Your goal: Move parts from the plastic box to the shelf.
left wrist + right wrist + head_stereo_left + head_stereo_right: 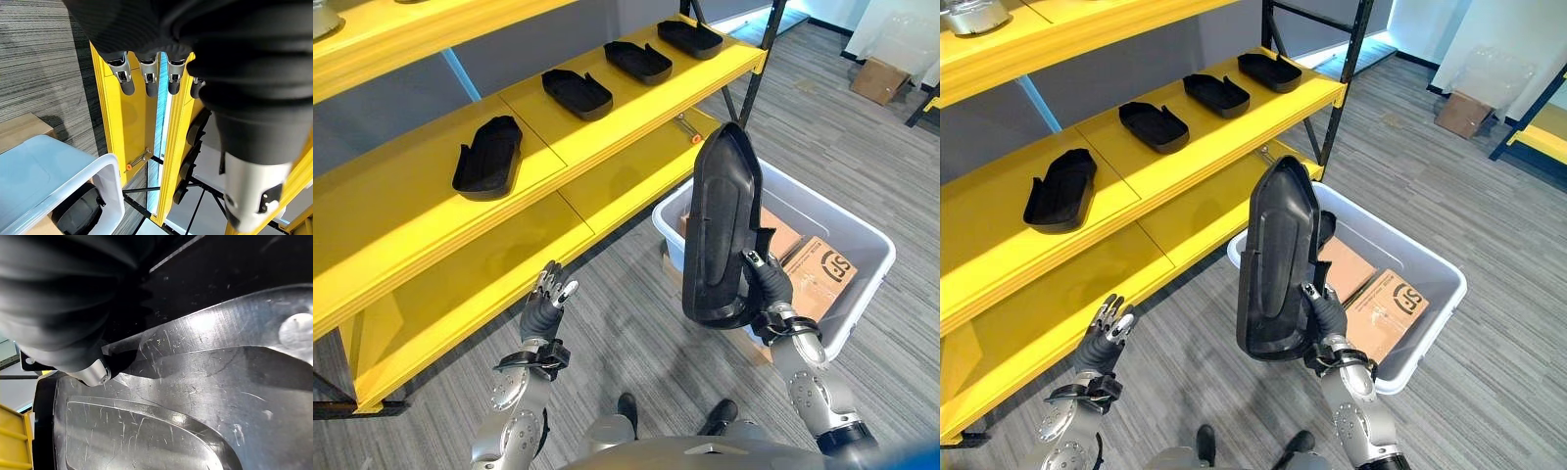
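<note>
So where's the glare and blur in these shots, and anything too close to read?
Right wrist view: the black part sits very close, scratched, with bright glare patches. Left wrist view: the dark cover of the left hand is blurred. Eye views: even light, soft sheen on the part held by the right hand.

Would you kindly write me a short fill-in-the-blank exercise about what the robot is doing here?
1. The right hand holds a black part standing ____ above the floor.
2. ____ black parts already lie on the yellow shelf.
3. The left hand is open and holds ____.
4. The plastic box also contains ____ cartons.

Missing: upright; four; nothing; cardboard
</note>
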Controlling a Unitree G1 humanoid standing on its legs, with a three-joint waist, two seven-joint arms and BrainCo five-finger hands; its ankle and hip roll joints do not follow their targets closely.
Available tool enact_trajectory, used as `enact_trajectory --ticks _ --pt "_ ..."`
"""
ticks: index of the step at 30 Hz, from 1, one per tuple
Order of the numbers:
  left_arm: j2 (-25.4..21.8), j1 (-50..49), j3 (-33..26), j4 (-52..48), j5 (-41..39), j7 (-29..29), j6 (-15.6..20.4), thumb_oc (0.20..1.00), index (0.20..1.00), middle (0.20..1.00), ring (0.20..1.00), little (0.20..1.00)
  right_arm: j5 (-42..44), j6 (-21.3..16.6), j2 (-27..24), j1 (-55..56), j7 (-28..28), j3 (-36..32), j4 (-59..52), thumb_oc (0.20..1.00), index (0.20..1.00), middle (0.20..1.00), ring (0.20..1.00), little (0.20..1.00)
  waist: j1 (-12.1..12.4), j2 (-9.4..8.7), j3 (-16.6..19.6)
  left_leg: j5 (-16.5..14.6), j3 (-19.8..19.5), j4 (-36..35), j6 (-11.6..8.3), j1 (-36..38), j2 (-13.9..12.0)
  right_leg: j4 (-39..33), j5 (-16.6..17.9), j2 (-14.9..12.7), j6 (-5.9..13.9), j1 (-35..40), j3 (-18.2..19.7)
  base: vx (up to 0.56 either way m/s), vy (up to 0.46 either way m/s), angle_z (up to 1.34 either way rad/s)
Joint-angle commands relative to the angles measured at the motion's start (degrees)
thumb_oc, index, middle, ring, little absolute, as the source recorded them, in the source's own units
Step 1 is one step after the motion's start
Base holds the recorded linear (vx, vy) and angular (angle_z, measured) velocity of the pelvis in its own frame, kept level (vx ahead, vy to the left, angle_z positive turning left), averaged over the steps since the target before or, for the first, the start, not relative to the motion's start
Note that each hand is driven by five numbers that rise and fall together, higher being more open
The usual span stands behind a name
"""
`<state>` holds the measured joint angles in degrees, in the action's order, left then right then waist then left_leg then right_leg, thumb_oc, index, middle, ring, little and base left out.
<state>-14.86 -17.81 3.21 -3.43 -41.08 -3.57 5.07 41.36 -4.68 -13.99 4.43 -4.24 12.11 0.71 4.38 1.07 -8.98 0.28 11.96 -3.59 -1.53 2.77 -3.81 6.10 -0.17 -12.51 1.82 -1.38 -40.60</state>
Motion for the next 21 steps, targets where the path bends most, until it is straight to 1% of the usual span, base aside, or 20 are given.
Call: enact_trajectory --ticks 1,6,7,9,10,11,12,13,14,15,16,17,18,19,20,21 --pt "-2.98 -0.86 -2.23 -6.61 1.25 0.89 1.58 1.000 1.000 1.000 1.000 1.000 -0.19 -2.55 1.24 -3.53 2.26 0.26 -5.51 0.200 0.200 0.200 0.200 0.200 1.62 -2.73 -0.14 -2.83 -1.32 -0.94 0.88 -0.43 1.18 -4.84 5.98 -6.31 9.59 5.29 3.37 0.01 0.128 0.00" --pt "-3.85 -0.37 -2.31 -7.52 1.20 0.57 1.76 1.000 1.000 1.000 1.000 1.000 -0.29 -2.20 1.61 -4.60 2.11 0.94 -5.37 0.200 0.200 0.200 0.200 0.200 2.59 -3.21 -1.63 -4.71 -2.80 2.18 2.72 -2.72 3.97 -4.46 8.76 -8.99 11.21 4.79 3.99 0.00 0.168 0.05" --pt "-4.22 -0.03 -2.49 -7.75 1.28 0.49 1.98 1.000 1.000 1.000 1.000 1.000 -0.61 -2.16 1.68 -4.83 2.02 0.96 -5.39 0.200 0.200 0.200 0.200 0.200 2.87 -3.19 -2.13 -5.32 -3.57 3.32 3.40 -3.58 5.08 -3.98 9.69 -9.97 11.65 4.41 4.59 0.01 0.230 0.18" --pt "-4.43 0.09 -2.61 -7.63 1.39 0.35 2.06 1.000 1.000 1.000 1.000 1.000 -0.63 -2.06 1.89 -4.57 2.09 0.80 -5.33 0.200 0.200 0.200 0.200 0.200 3.10 -3.23 -2.33 -5.85 -4.22 4.00 4.08 -3.99 5.82 -3.24 9.96 -10.58 11.67 4.30 5.42 0.04 0.199 0.26" --pt "-4.58 0.23 -2.72 -7.56 1.38 0.32 2.19 1.000 1.000 1.000 1.000 1.000 -0.63 -2.08 2.03 -4.44 2.06 0.52 -5.32 0.200 0.200 0.200 0.200 0.200 3.16 -3.14 -2.46 -6.03 -4.63 4.19 4.48 -4.11 6.13 -2.06 10.05 -10.99 11.72 4.04 6.28 0.07 0.175 0.35" --pt "-4.72 0.51 -2.82 -7.10 1.40 0.16 2.33 1.000 1.000 1.000 1.000 1.000 -0.53 -2.30 2.24 -4.28 1.94 0.23 -5.27 0.200 0.200 0.200 0.200 0.200 2.86 -2.99 -2.58 -6.18 -5.21 4.25 4.94 -4.10 6.35 -0.65 9.57 -10.87 11.38 3.21 8.78 0.07 0.206 0.43" --pt "-5.21 1.27 -2.74 -6.56 1.15 -0.09 2.89 1.000 1.000 1.000 1.000 1.000 -0.23 -2.66 2.21 -4.56 1.96 -0.08 -5.50 0.200 0.200 0.200 0.200 0.200 1.54 -2.59 -3.01 -6.01 -6.71 4.57 5.46 -4.57 6.74 0.65 8.40 -8.53 10.23 0.51 16.76 0.01 0.191 0.52" --pt "-5.42 2.16 -2.34 -5.92 1.12 -0.19 3.13 1.000 1.000 1.000 1.000 1.000 0.03 -2.96 2.08 -4.53 2.12 -0.42 -5.77 0.200 0.200 0.200 0.200 0.200 0.56 -2.49 -3.28 -4.75 -7.53 5.02 6.11 -5.63 7.17 1.85 7.47 -6.55 8.61 -1.33 21.90 0.02 0.202 0.99" --pt "-5.35 2.51 -1.92 -5.54 1.24 0.29 3.14 1.000 1.000 1.000 1.000 1.000 0.33 -3.02 1.64 -3.39 2.77 -1.07 -6.61 0.200 0.200 0.200 0.200 0.200 -0.51 -1.85 -3.35 -4.47 -9.12 5.16 6.53 -5.75 7.29 4.74 3.86 -3.52 6.99 -3.20 26.68 0.03 0.119 1.32" --pt "-5.59 3.12 -1.20 -5.08 1.41 0.46 3.06 1.000 1.000 1.000 1.000 1.000 0.74 -3.36 1.31 -2.66 2.75 -1.71 -6.93 0.200 0.200 0.200 0.200 0.200 -1.81 -1.56 -3.69 -4.20 -11.17 5.17 6.92 -5.57 7.76 8.29 1.99 -0.19 6.16 -4.66 31.11 0.08 0.099 1.28" --pt "-5.58 3.37 -0.83 -4.93 1.51 0.56 3.06 1.000 1.000 1.000 1.000 1.000 1.15 -3.25 1.09 -2.34 3.10 -1.74 -7.20 0.200 0.200 0.200 0.200 0.200 -2.70 -1.28 -3.93 -3.95 -12.33 4.86 7.00 -5.51 7.80 10.28 0.06 2.41 5.40 -6.58 33.28 0.07 0.043 0.79" --pt "-5.62 3.61 -0.53 -4.74 1.71 0.57 2.89 1.000 1.000 1.000 1.000 1.000 1.87 -3.36 0.99 -2.32 3.22 -1.77 -7.30 0.200 0.200 0.200 0.200 0.200 -3.42 -1.25 -4.08 -3.76 -12.95 4.61 7.01 -5.36 7.84 10.48 -1.80 5.27 4.34 -7.77 34.67 0.04 0.032 0.77" --pt "-5.61 3.63 -0.53 -4.73 1.71 0.57 2.89 1.000 1.000 1.000 1.000 1.000 1.87 -3.36 0.99 -2.34 3.23 -1.78 -7.30 0.200 0.200 0.200 0.200 0.200 -3.40 -1.23 -3.96 -3.68 -12.93 4.59 6.99 -5.52 7.80 10.37 -1.67 5.32 4.31 -7.91 34.68 0.11 -0.033 0.86" --pt "-5.33 3.04 -0.55 -4.89 2.37 0.69 2.50 1.000 1.000 1.000 1.000 1.000 3.27 -3.84 0.95 -1.55 3.61 -1.64 -7.45 0.200 0.200 0.200 0.200 0.200 -4.45 -2.40 -4.40 -3.47 -13.92 2.85 6.93 -4.20 8.64 6.11 -0.71 10.63 3.25 -11.27 33.98 0.12 -0.065 0.66" --pt "-5.27 3.12 -0.83 -5.00 2.61 0.76 2.53 1.000 1.000 1.000 1.000 1.000 3.46 -3.82 0.85 -1.54 3.98 -1.66 -7.33 0.200 0.200 0.200 0.200 0.200 -4.71 -2.97 -4.51 -3.46 -14.25 2.21 6.86 -3.51 9.15 3.76 0.72 12.21 3.33 -13.89 32.73 0.24 -0.082 0.07" --pt "-4.95 3.11 -0.89 -4.93 2.92 0.97 2.31 1.000 1.000 1.000 1.000 1.000 2.91 -3.89 0.37 -1.20 4.13 -1.90 -7.60 0.200 0.200 0.200 0.200 0.200 -6.00 -3.05 -4.85 -4.06 -15.83 2.46 6.61 -1.99 9.60 1.67 2.81 12.98 3.99 -16.36 32.93 0.26 -0.079 -0.06"
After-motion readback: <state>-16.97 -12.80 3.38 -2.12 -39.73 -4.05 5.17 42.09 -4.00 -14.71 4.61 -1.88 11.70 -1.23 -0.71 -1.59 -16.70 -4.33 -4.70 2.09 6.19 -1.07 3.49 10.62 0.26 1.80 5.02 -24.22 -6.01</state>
